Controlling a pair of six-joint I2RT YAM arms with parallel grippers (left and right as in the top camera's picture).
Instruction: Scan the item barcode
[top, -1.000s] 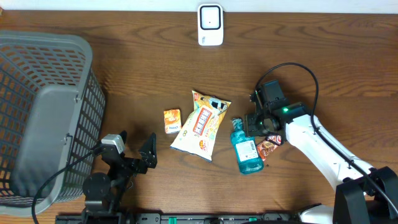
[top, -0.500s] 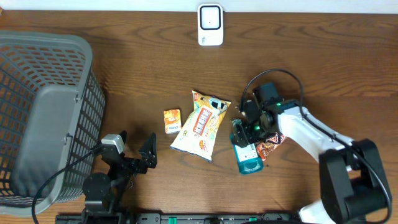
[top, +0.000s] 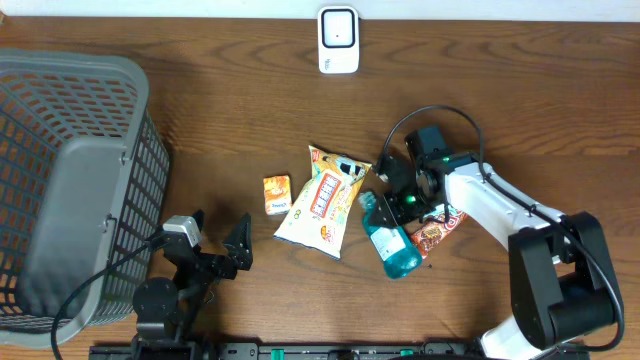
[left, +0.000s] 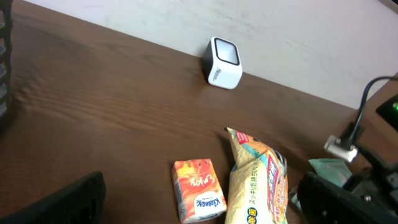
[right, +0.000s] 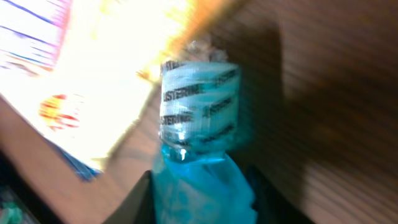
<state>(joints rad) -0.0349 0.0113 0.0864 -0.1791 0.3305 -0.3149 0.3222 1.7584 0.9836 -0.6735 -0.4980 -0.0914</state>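
Right gripper clamped on blue mouthwash bottle, shoulder between the jaws, cap just ahead, wrapped in a seal reading "LISTERINE". Since a second ago, bottle swung cap-first toward snack bag. Left gripper spread wide, holding nothing.

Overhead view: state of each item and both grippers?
blue bottle, lying on its side, cap on, gripped just below the cap
right gripper, shut on the blue bottle
left gripper, open, holding nothing
snack bag, lying flat, untouched
orange box, lying flat, closed
red packet, lying flat beside the blue bottle
scanner, upright at the far table edge
basket, upright at the left
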